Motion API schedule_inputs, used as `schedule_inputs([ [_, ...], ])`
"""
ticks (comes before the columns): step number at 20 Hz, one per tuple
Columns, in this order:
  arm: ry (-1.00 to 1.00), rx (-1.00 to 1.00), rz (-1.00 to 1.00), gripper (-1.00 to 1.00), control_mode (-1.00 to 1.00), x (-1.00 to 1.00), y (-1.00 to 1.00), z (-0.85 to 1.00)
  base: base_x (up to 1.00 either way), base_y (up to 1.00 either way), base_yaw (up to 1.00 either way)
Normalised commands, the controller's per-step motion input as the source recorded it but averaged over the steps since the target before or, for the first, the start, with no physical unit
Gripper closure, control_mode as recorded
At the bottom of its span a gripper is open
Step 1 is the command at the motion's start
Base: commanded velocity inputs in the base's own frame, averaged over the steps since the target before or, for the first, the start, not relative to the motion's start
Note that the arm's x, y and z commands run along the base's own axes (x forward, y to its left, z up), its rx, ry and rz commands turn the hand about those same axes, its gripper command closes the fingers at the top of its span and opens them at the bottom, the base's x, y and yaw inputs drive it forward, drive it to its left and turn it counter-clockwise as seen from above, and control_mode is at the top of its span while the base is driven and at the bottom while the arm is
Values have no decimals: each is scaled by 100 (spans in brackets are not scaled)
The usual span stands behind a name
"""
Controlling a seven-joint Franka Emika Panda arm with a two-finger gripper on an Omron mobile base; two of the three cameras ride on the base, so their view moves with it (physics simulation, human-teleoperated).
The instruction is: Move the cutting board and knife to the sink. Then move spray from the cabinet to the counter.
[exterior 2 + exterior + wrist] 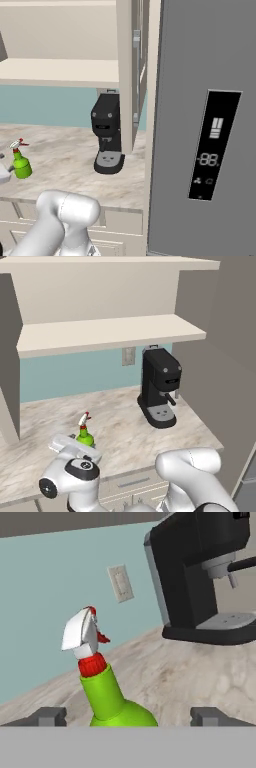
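Spray (107, 694) stands upright on the counter (125, 431), near the front edge, toward its left part in the left base view. Gripper (127, 716) sits at the bottle's body with the jaws wide apart, one dark fingertip (49, 716) on each side of the green body, neither visibly pressing it. Looks released, not clamped. The cabinet (110, 333) shelves above are bare, so the spray step looks done or nearly so; cutting board, knife and sink can't be judged from here.

Handling, as a guess: small plastic bottle, light, rigid enough, smooth rounded sides so a bit slippery. Tall and narrow with a nozzle on top, so it tips easily if nudged. Best hold is across the wide green body low down, not the red collar or the white trigger head (80, 632), which sticks out sideways and could catch a finger.

Room: open counter all round the bottle. Black coffee machine (159, 387) stands well apart toward the right back corner, close to the wall outlet (128, 356). Lower shelf overhangs the back of the counter, so a straight lift has headroom only near the front edge. Tall grey fridge panel (205, 125) closes off the right end. Backing straight out toward the front edge looks the safest exit; sideways drift risks knocking the bottle over.
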Motion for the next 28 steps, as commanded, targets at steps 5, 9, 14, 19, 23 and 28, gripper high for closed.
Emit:
schedule_inputs([
  [5,-1,0,-13,-100,-100,-93,4,35,0,0,0],
  [9,-1,0,-12,-100,-100,-97,-14,46,0,0,0],
  [14,-5,0,-10,-100,-100,-77,-39,48,0,0,0],
  [19,-3,-2,-3,-100,-100,-45,-63,59,0,0,0],
  [23,0,-2,0,-100,-100,-21,-71,47,0,0,0],
  [28,-5,0,0,-100,-100,-18,-69,23,0,0,0],
])
